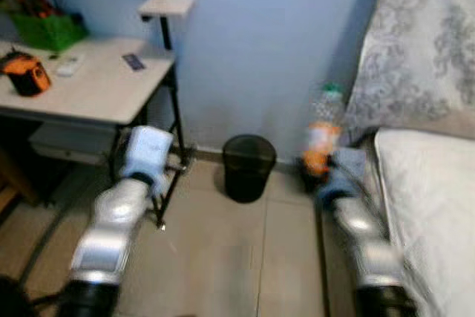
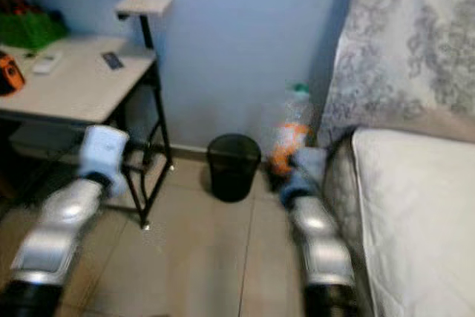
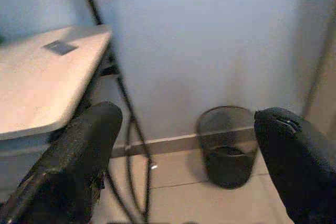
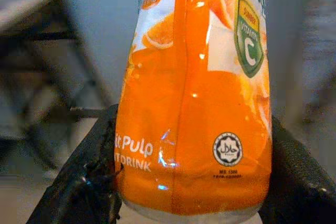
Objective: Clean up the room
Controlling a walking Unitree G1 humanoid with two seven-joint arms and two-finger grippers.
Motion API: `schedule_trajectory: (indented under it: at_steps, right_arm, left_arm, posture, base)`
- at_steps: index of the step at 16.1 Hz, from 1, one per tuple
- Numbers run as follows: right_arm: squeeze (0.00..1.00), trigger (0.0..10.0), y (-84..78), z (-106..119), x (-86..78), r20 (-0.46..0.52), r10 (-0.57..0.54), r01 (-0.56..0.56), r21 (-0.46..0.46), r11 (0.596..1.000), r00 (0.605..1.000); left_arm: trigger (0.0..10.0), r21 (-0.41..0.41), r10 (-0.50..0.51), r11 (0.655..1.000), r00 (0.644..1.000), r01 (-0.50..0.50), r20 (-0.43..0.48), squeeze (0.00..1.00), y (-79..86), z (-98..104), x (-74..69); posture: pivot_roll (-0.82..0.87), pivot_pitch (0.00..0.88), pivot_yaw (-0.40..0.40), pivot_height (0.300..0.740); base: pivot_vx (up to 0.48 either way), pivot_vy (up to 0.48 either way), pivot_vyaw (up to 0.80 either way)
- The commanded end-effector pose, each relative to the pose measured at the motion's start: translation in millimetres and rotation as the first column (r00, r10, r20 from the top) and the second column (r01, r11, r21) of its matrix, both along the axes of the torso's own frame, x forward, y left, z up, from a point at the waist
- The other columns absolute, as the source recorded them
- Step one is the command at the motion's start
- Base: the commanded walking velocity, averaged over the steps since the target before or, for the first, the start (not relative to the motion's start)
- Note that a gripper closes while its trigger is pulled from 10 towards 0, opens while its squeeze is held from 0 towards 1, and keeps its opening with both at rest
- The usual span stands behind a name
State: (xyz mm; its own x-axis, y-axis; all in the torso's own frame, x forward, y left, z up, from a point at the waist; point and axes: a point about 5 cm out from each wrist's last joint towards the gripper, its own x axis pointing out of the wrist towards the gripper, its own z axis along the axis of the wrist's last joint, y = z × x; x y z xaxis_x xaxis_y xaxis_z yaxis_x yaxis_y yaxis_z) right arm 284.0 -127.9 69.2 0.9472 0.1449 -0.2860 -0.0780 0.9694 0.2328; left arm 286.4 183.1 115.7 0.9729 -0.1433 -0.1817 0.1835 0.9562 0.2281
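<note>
My right gripper [image 1: 320,162] is shut on a plastic bottle [image 1: 323,130] with an orange juice label and a green cap, held upright beside the bed. In the right wrist view the bottle [image 4: 194,93] sits between the two black fingers [image 4: 86,182], which press on both sides of it. A black mesh waste bin [image 1: 248,167] stands on the floor against the blue wall, to the left of the bottle. My left gripper [image 3: 189,145] is open with nothing between its fingers, raised near the desk's leg, and its view looks toward the bin [image 3: 228,145].
A white desk [image 1: 96,87] with black legs stands at the left, carrying an orange device [image 1: 27,73], a green basket [image 1: 47,30], a remote and a dark card. A bed [image 1: 430,206] with a patterned curtain behind it lies at the right. Tiled floor [image 1: 223,257] stretches between them.
</note>
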Motion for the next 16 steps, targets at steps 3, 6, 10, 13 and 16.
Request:
schedule_trajectory:
  at_steps: [3,6,10,13,16]
  right_arm:
    - [0.00,10.0,-14.1,5.1,2.6,0.019,-0.034,0.034,-0.025,0.999,0.999]
    - [0.00,10.0,-13.7,5.1,3.3,0.016,-0.032,0.032,-0.026,0.999,0.999]
    - [0.00,10.0,-13.6,4.6,3.7,0.010,-0.034,0.034,-0.026,0.999,0.999]
    - [0.00,10.0,-14.0,4.5,4.0,0.008,-0.035,0.035,-0.024,0.999,0.999]
    - [0.00,10.0,-14.1,4.5,4.2,0.008,-0.035,0.035,-0.025,0.999,0.999]
  left_arm:
    - [10.0,-0.004,-0.020,1.000,1.000,0.020,0.014,0.00,-7.4,4.2,2.6]
    - [10.0,-0.006,-0.022,1.000,1.000,0.022,0.011,0.00,-7.3,4.0,2.9]
    - [10.0,-0.007,-0.035,0.999,0.999,0.035,0.001,0.00,-8.6,2.8,2.5]
    - [10.0,-0.008,-0.035,0.999,0.999,0.035,0.000,0.00,-8.9,2.8,2.8]
    - [10.0,-0.008,-0.035,0.999,0.999,0.035,0.000,0.00,-8.8,2.9,3.0]
  posture:
    - [0.03,0.000,-0.002,0.740]
    - [0.03,0.000,-0.002,0.740]
    - [0.03,0.000,-0.001,0.740]
    - [0.03,0.000,0.000,0.740]
    - [0.03,0.000,-0.001,0.740]
  base:
    - [0.306,0.000,0.00]
    - [0.307,0.000,0.00]
    - [0.306,0.000,0.00]
    - [0.307,0.000,0.00]
    - [0.307,0.000,0.00]
